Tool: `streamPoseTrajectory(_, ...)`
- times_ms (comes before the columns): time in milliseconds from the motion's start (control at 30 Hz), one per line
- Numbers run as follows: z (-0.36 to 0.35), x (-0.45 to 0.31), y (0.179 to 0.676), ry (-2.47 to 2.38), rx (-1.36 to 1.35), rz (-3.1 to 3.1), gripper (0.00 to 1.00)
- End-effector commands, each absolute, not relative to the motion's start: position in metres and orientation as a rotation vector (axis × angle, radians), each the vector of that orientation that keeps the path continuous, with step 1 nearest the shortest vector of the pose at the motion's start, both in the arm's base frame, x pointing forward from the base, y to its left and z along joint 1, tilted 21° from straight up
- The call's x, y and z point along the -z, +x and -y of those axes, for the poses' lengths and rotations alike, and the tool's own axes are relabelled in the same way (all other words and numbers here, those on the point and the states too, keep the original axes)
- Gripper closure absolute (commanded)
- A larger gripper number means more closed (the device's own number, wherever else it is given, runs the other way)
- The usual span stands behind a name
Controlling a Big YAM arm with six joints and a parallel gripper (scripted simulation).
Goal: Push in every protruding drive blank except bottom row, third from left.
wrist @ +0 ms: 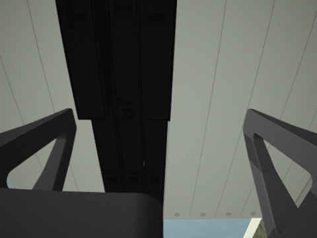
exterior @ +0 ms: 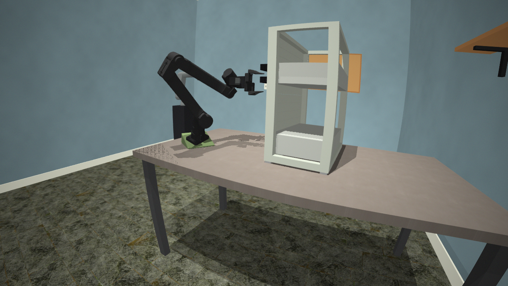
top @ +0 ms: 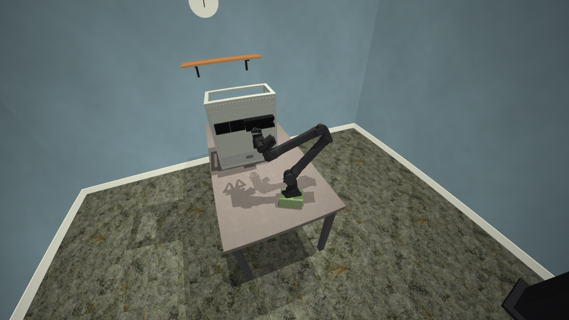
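From above, my gripper (top: 254, 133) fully spread and empty before the rack (top: 239, 104) front, just under the black drive blanks (top: 243, 124), from the side, my fingertips (exterior: 258, 72) near two protruding blanks (exterior: 263, 67), rack upright on the table (exterior: 372, 184), wrist view, blanks ahead between my fingers.

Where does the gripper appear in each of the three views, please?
Top: gripper, open, at the rack's front, under the black drive blanks.
Exterior: left of the rack, fingers pointing at it.
Wrist: fingers at both lower edges.
Shared landmark: the drive blanks.
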State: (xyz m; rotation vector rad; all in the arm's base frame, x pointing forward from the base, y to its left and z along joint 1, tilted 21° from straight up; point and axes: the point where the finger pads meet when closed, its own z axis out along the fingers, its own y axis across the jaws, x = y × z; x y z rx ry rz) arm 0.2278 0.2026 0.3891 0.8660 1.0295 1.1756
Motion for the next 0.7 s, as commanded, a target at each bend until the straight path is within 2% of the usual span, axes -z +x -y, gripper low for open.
streamPoseTrajectory(0,-0.2013,-0.3953,0.2232,0.876,-1.2,-1.014,0.0)
streamPoseTrajectory(667,-0.2001,-0.3961,0.2227,0.882,-1.206,-1.008,0.0)
